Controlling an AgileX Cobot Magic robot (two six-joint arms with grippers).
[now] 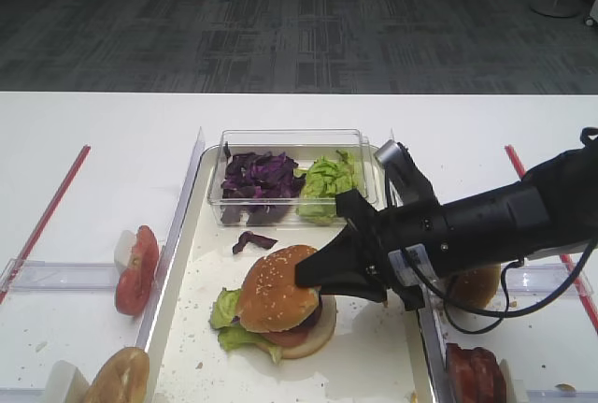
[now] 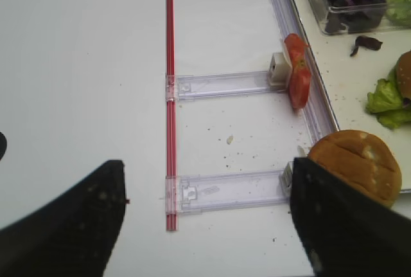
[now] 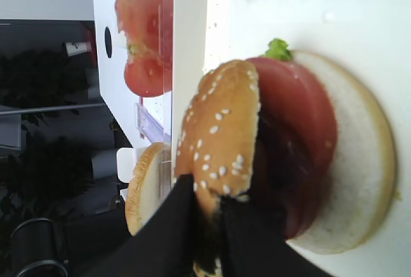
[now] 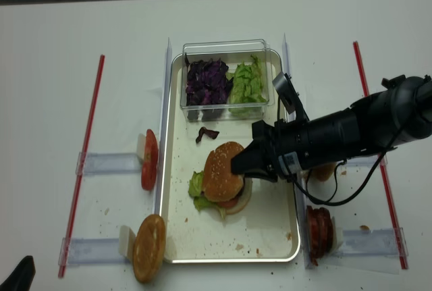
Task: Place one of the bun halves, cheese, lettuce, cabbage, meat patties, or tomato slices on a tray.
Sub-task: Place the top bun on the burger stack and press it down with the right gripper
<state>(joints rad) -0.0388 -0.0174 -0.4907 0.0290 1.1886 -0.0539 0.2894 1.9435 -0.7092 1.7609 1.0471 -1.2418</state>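
The sesame bun top (image 1: 277, 287) is golden-brown, speckled with pale seeds, over a red tomato slice (image 3: 302, 142), a cream bun bottom (image 3: 359, 161) and light-green lettuce (image 1: 227, 314). At 12 o'clock from it, a clear tub (image 1: 290, 141) shows dark purple cabbage (image 1: 259, 181) beside green leaves. The tray (image 4: 266, 247) is silver-rimmed, off-white and crumb-flecked. The right gripper (image 1: 318, 277) is black. Red strips (image 4: 84, 163) line the white table (image 1: 93, 141).

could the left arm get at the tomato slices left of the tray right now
Probably yes. The left gripper is open and holds nothing, and the tomato slices stand ahead of it on bare table outside the tray. Nothing lies between; the right gripper is busy at the burger.
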